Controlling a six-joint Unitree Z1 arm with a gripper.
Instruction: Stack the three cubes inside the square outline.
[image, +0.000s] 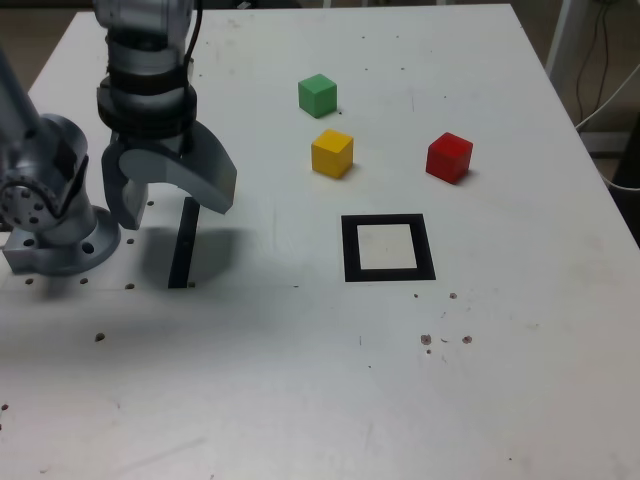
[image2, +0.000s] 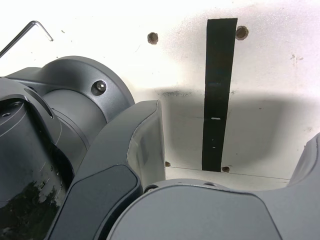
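Three cubes lie apart on the white table in the exterior view: green (image: 318, 95) farthest back, yellow (image: 332, 153) in front of it, red (image: 449, 157) toward the exterior view's right. The square outline (image: 388, 247) of black tape sits in front of the yellow and red cubes, with nothing inside it. My gripper (image: 170, 205) hangs open and empty at the exterior view's left, above a straight black strip (image: 183, 243), well away from every cube. The wrist view shows my open gripper (image2: 230, 150) spread over that strip (image2: 218, 95); no cube appears there.
The arm's grey base (image: 50, 215) stands at the exterior view's left edge. Small holes and dark specks (image: 445, 340) dot the table. A hex key (image2: 27, 32) lies near the base in the wrist view. Cables (image: 600, 90) hang beyond the table at the right.
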